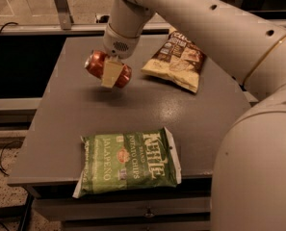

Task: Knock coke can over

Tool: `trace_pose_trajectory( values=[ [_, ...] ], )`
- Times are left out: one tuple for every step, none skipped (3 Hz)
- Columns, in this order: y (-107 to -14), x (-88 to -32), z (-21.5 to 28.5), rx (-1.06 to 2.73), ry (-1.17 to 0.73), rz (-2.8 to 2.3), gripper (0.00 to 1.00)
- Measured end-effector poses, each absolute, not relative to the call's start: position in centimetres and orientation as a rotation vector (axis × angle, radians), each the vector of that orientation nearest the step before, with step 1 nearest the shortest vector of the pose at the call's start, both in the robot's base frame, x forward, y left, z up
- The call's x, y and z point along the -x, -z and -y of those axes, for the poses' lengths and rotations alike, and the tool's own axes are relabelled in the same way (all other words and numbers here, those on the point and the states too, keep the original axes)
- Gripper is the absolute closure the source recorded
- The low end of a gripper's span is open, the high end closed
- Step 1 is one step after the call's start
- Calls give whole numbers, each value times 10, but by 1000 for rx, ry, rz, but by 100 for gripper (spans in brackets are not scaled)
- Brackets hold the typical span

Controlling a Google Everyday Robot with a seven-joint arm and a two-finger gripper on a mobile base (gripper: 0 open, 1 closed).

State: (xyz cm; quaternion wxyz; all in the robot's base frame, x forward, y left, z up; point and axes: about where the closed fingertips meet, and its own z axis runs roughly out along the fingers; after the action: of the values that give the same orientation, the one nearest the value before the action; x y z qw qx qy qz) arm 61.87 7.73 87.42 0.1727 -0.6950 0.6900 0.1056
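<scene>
Toward the far left corner of the desk (60,124), the coke can (95,64) is clamped in the gripper (111,79). It lies nearly on its side, one end pointing at the left edge and slightly raised, the other end lower on the right. One pale finger (110,75) crosses the front of the can's middle, and red shows on both sides of it; the other finger is hidden behind the can. The can seems to hang just clear of the surface, with a soft shadow on the desk right below it.

At the near edge, around the middle, a green chip bag (128,163) lies flat, well apart from the can. Toward the far right corner a brown chip bag (177,59) lies near the gripper's right side, not touching it. The arm (190,18) reaches in from the right over that bag.
</scene>
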Motion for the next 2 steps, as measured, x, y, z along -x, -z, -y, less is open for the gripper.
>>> trace_pose_trajectory(
  values=[
    [-860,-607,-91,2054,-337,-1945,69],
    [-850,-598,-102,2108,-365,-1928,44]
  ],
)
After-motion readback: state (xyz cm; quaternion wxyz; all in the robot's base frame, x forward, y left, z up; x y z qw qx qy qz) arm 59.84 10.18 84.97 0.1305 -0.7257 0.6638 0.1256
